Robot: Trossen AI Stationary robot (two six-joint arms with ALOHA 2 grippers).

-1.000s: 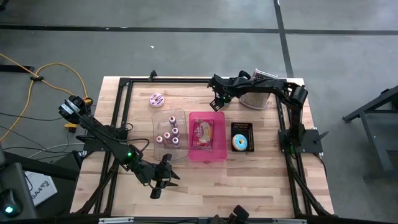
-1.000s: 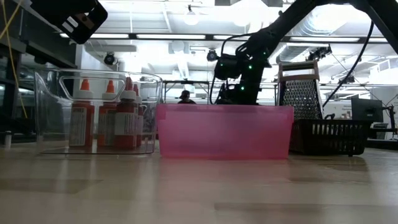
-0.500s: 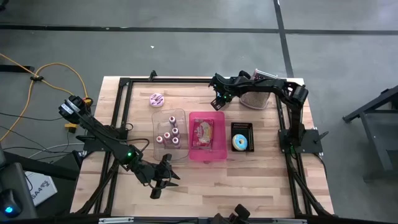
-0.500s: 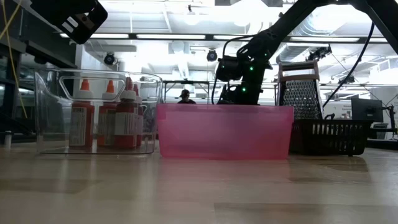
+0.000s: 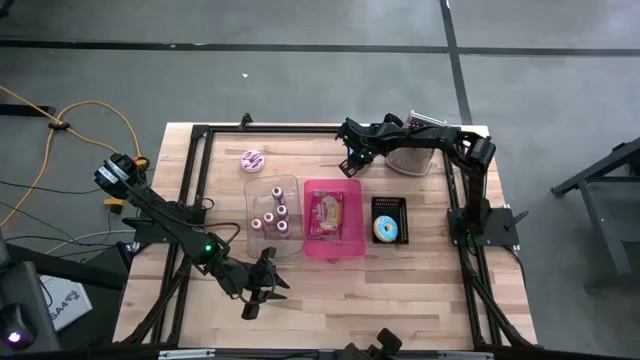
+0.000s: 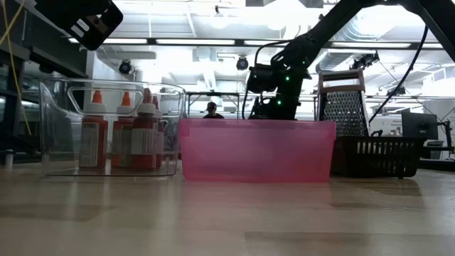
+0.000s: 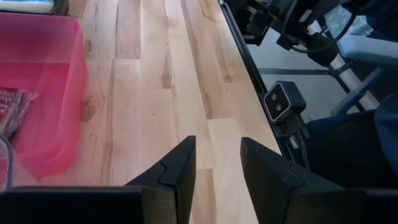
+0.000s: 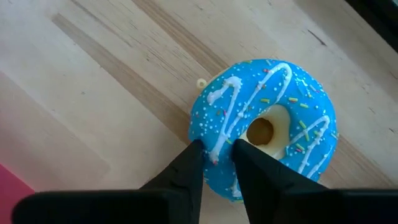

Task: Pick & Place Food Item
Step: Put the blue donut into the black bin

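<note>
One change: right gripper (image 8: 216, 147), far side of the table (image 5: 420, 290), is now pinching the blue doughnut (image 8: 292, 99) by its rim; left gripper (image 7: 217, 146) is staying open, near-left, empty.

We see a grey concrete floor (image 5: 300, 80) crossed by dark seams around the wooden table (image 5: 330, 290), a yellow cable (image 5: 90, 110) looping across it, and bright ceiling lights (image 6: 213, 21) beyond.

A robotics lab or workshop is showing: exposed ceiling ducts (image 6: 370, 28), concrete floor (image 5: 300, 70), framed wooden table (image 5: 330, 280), trailing yellow cable (image 5: 95, 110).
</note>
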